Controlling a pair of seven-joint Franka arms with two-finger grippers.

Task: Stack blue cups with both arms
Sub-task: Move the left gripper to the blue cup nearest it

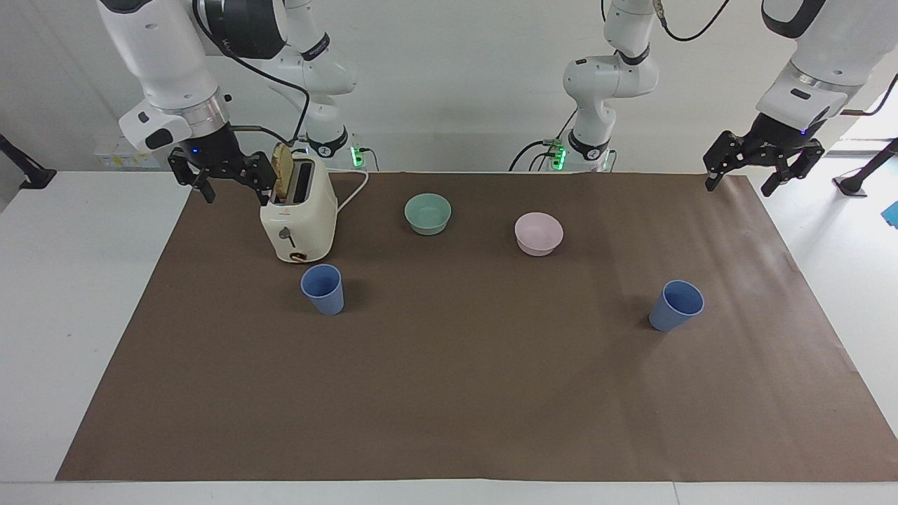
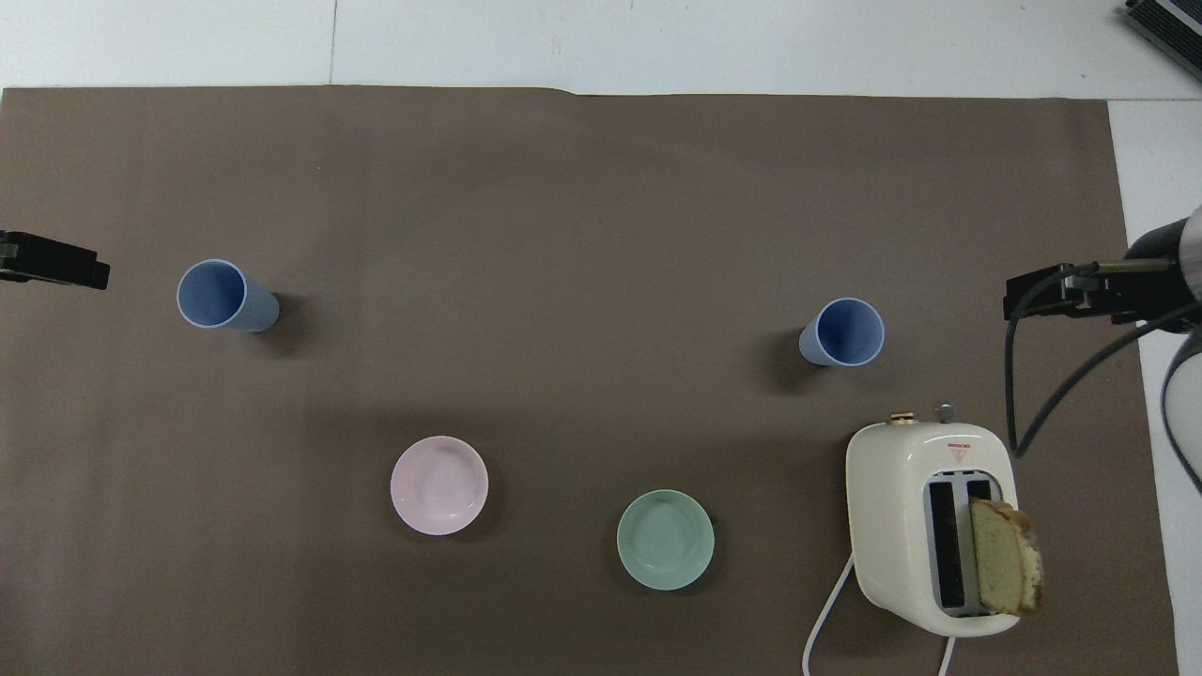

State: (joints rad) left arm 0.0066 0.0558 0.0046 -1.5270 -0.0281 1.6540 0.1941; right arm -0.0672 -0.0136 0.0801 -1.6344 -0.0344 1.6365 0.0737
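Note:
Two blue cups stand upright and far apart on the brown mat (image 1: 449, 393). One cup (image 1: 323, 288) (image 2: 843, 331) stands just farther from the robots than the toaster. The other cup (image 1: 676, 305) (image 2: 223, 296) stands toward the left arm's end. My right gripper (image 1: 235, 188) (image 2: 1061, 293) hangs open and empty in the air beside the toaster, over the mat's edge. My left gripper (image 1: 740, 184) (image 2: 56, 272) hangs open and empty over the mat's edge at the left arm's end, well apart from its cup.
A cream toaster (image 1: 298, 217) (image 2: 930, 526) with a bread slice (image 2: 1005, 556) sticking out stands at the right arm's end, its white cord trailing toward the robots. A green bowl (image 1: 428, 212) (image 2: 665, 540) and a pink bowl (image 1: 538, 233) (image 2: 439, 484) sit nearer the robots than the cups.

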